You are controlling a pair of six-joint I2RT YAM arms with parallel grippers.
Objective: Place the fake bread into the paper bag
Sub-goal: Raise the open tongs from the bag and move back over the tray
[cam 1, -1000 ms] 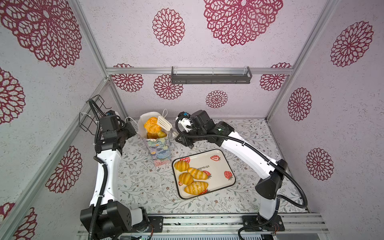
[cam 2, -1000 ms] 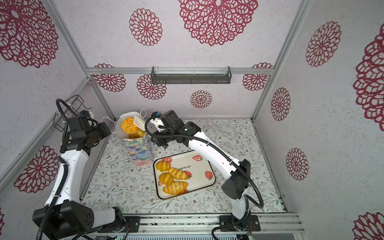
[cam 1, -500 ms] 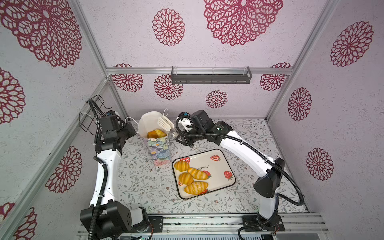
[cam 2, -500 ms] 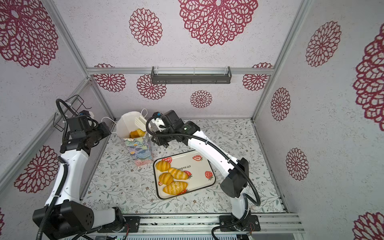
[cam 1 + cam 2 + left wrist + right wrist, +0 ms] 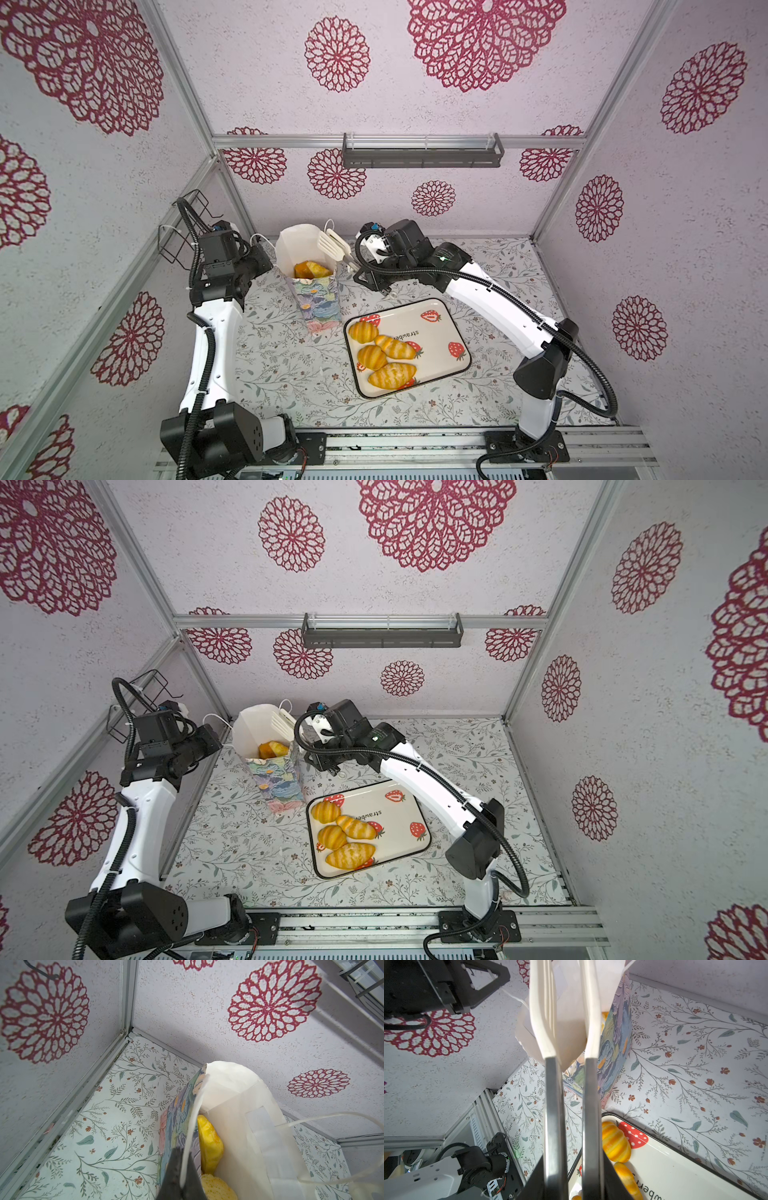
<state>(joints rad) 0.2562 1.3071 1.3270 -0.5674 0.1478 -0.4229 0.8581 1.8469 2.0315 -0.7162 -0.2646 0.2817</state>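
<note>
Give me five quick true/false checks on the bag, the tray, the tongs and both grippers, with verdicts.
1. Four pieces of fake bread lie on the tray. True.
2. The paper bag lies on its side. False: it stands upright, left of the tray in both top views.
3. The left gripper pinches the bag's rim. True.
4. The tongs in the right gripper carry a pastry. False: their white tips are apart and empty, by the bag's rim.
5. The bag is empty. False: bread shows inside it.
</note>
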